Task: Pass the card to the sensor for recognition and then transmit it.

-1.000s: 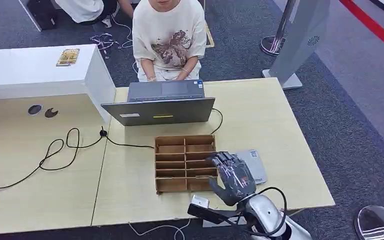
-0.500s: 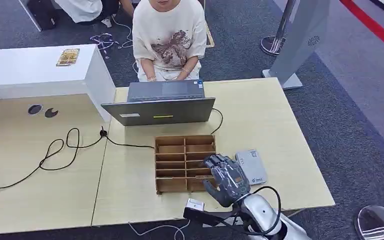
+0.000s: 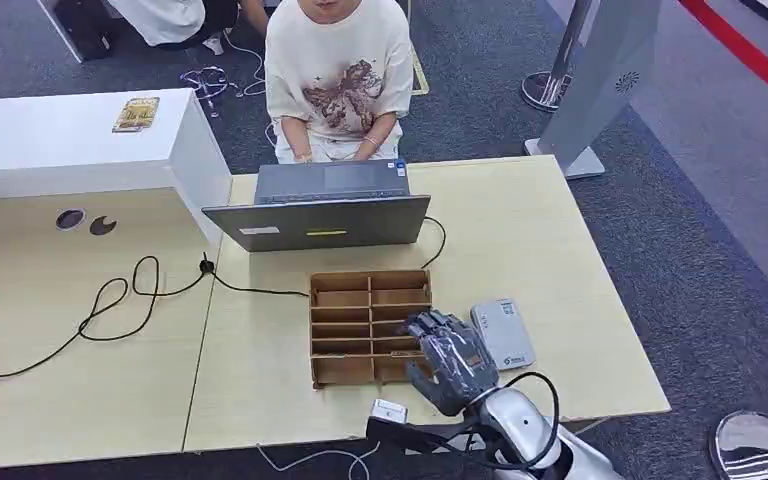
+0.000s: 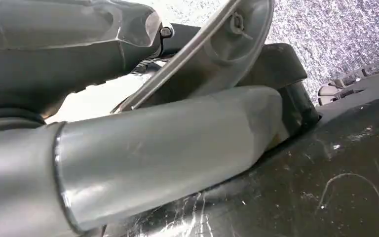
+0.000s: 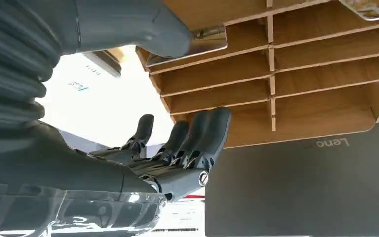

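While right hand (image 3: 450, 358) hovers empty, fingers apart, over wooden organizer (image 3: 370, 326), card (image 5: 197, 40) in one compartment

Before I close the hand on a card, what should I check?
1. Right hand over the right side of the wooden organizer: ok.
2. Hand holds nothing, fingers apart: ok.
3. Card lies in the compartment next to the thumb: ok.
4. Thumb touching the card: cannot tell.
5. Sensor uncovered on the table beside the organizer: ok.
6. Laptop apart from the hand: ok.
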`<state>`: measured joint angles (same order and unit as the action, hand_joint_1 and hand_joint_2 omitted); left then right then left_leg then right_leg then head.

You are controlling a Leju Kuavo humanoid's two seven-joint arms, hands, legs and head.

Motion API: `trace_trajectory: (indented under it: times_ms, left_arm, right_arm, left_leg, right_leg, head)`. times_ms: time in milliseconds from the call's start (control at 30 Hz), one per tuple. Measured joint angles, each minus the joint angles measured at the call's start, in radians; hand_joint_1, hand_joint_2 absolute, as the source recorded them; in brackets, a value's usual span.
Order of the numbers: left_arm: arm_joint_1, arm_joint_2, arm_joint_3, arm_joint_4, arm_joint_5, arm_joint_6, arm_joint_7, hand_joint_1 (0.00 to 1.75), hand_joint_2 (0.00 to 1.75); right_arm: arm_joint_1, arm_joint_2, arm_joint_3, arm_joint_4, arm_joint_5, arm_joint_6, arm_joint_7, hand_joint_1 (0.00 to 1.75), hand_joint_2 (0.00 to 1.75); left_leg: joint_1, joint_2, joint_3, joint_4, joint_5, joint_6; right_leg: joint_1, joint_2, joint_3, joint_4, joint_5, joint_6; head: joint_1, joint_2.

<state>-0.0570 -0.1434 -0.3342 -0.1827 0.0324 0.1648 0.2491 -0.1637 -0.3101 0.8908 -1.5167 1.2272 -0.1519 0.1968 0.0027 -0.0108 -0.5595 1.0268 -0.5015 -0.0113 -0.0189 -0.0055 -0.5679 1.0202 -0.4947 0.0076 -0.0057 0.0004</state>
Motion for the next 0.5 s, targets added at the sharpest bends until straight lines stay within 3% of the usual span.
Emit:
trace_trajectory:
  times_ms: [133, 167, 400, 500]
  left_arm:
    - [0.000, 0.000, 0.000, 0.000, 0.000, 0.000, 0.000, 0.00, 0.00]
    - [0.000, 0.000, 0.000, 0.000, 0.000, 0.000, 0.000, 0.00, 0.00]
    - [0.000, 0.001, 0.000, 0.000, 0.000, 0.000, -0.002, 0.00, 0.00]
    - [0.001, 0.002, 0.000, 0.000, 0.000, 0.000, -0.008, 0.00, 0.00]
  right_arm:
    - [-0.005, 0.000, 0.006, 0.007, -0.003, 0.002, 0.000, 0.70, 1.75]
    - [-0.006, 0.000, 0.007, 0.009, -0.003, 0.002, 0.001, 0.77, 1.75]
    - [-0.012, 0.002, 0.015, 0.029, -0.002, 0.006, 0.011, 0.84, 1.75]
    - [-0.013, 0.003, 0.018, 0.039, -0.001, 0.008, 0.012, 0.73, 1.75]
  left_leg:
    - [0.000, 0.000, 0.000, 0.000, 0.000, 0.000]
    - [0.000, 0.000, 0.000, 0.000, 0.000, 0.000]
    - [0.000, 0.000, 0.000, 0.000, 0.000, 0.000]
    - [0.000, 0.000, 0.000, 0.000, 0.000, 0.000]
  right_leg:
    - [0.000, 0.000, 0.000, 0.000, 0.000, 0.000]
    - [0.000, 0.000, 0.000, 0.000, 0.000, 0.000]
    - [0.000, 0.000, 0.000, 0.000, 0.000, 0.000]
    - [0.000, 0.000, 0.000, 0.000, 0.000, 0.000]
  head:
    - [0.000, 0.000]
    - [0.000, 0.000]
    - [0.000, 0.000]
    - [0.000, 0.000]
